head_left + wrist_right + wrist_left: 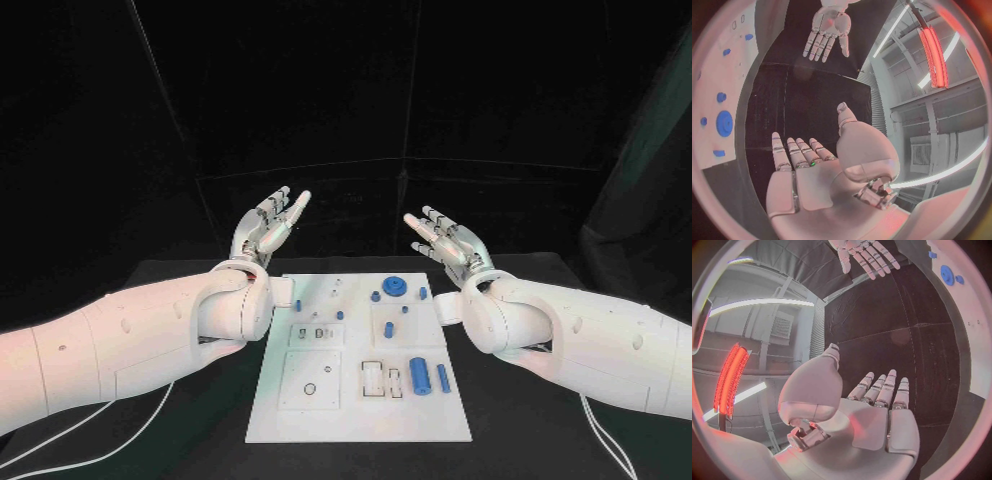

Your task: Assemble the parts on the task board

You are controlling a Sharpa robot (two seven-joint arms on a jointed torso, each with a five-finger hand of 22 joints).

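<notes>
Task board w/ blue parts on black table; left hand & right hand both released, fingers spread, holding nothing

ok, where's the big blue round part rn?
Head view: the big blue round part sits on the task board at its far edge, right of centre, just inside the right robot hand.

A black counter carries everything, its dark top running out on both sides toward the far edge. Thin pale cables trail across its near left corner, and another cable lies at the near right, though where they end cannot be made out.
</notes>
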